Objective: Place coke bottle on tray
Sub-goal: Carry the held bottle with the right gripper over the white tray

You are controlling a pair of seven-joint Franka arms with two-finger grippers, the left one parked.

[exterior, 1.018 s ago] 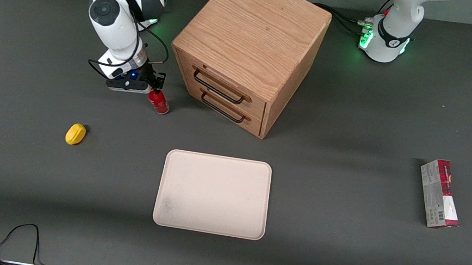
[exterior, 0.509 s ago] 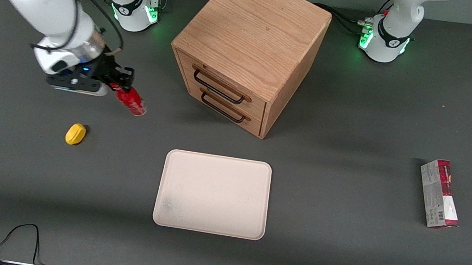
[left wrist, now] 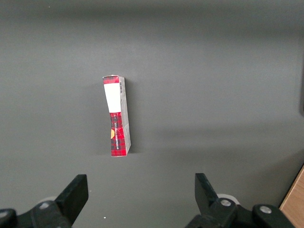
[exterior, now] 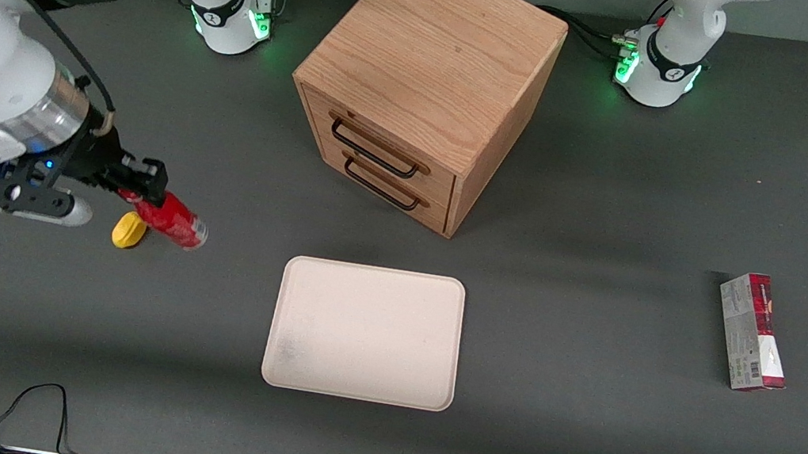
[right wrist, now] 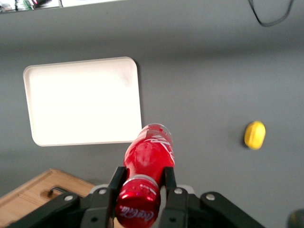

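I see my gripper [exterior: 138,186] above the bench [exterior: 579,445], fingers [right wrist: 169,183] clamped on the coke bottle [exterior: 173,220], near the tray [exterior: 365,332].

You get even overhead light with soft shadows on the dark grey table [exterior: 579,445]. Your wrist view overexposes the pale cream-pink rectangular tray [right wrist: 83,100] to featureless white. The black two-finger gripper [right wrist: 141,186] sits slightly blurred.

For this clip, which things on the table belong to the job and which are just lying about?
Job: coke bottle, held off the table in the shut claw toward the working arm's end; tray, bare.

Lying about: cabinet; yellow object beside the bottle; carton toward the parked arm's end.
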